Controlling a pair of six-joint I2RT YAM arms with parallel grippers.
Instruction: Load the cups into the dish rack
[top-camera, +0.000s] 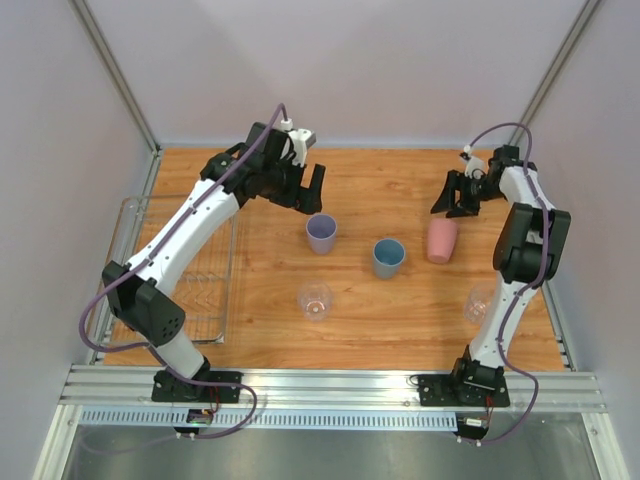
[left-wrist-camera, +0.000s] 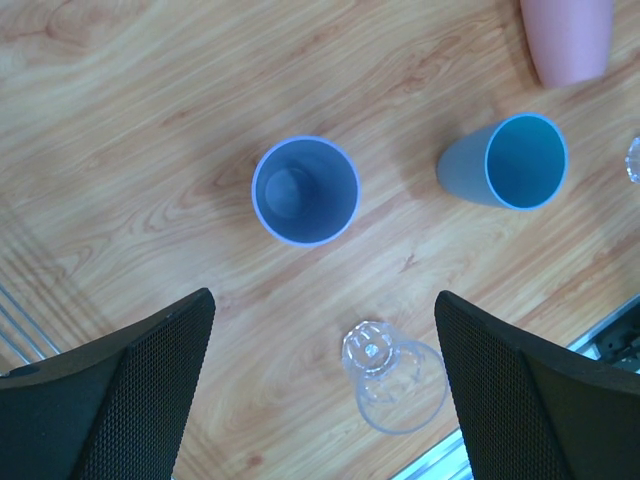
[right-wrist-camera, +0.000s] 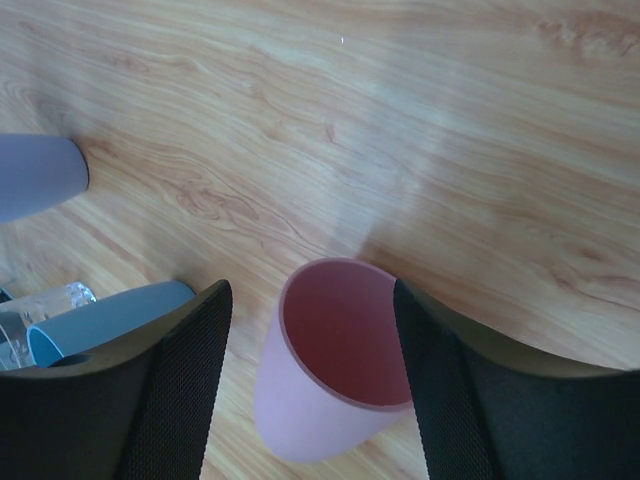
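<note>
Four cups stand upright on the wooden table and the pink one lies on its side. The lavender cup (top-camera: 321, 232) is just in front of my left gripper (top-camera: 305, 190), which is open and empty above it. In the left wrist view the lavender cup (left-wrist-camera: 305, 190) lies beyond the open gripper (left-wrist-camera: 325, 390), and a clear cup (left-wrist-camera: 392, 375) shows between the fingers. The blue cup (top-camera: 388, 257) and pink cup (top-camera: 442, 240) are to the right. My right gripper (top-camera: 458, 197) is open, with the pink cup (right-wrist-camera: 330, 400) framed between its fingers (right-wrist-camera: 170, 390). The second clear cup (top-camera: 480, 303) stands at the near right. The dish rack (top-camera: 195, 300) sits at the left, partly hidden by my left arm.
The first clear cup (top-camera: 315, 300) stands in front of the lavender one. A metal rail (top-camera: 330, 385) runs along the table's near edge, and white walls enclose the back and sides. The blue cup (right-wrist-camera: 110, 318) is close to the left of the right gripper.
</note>
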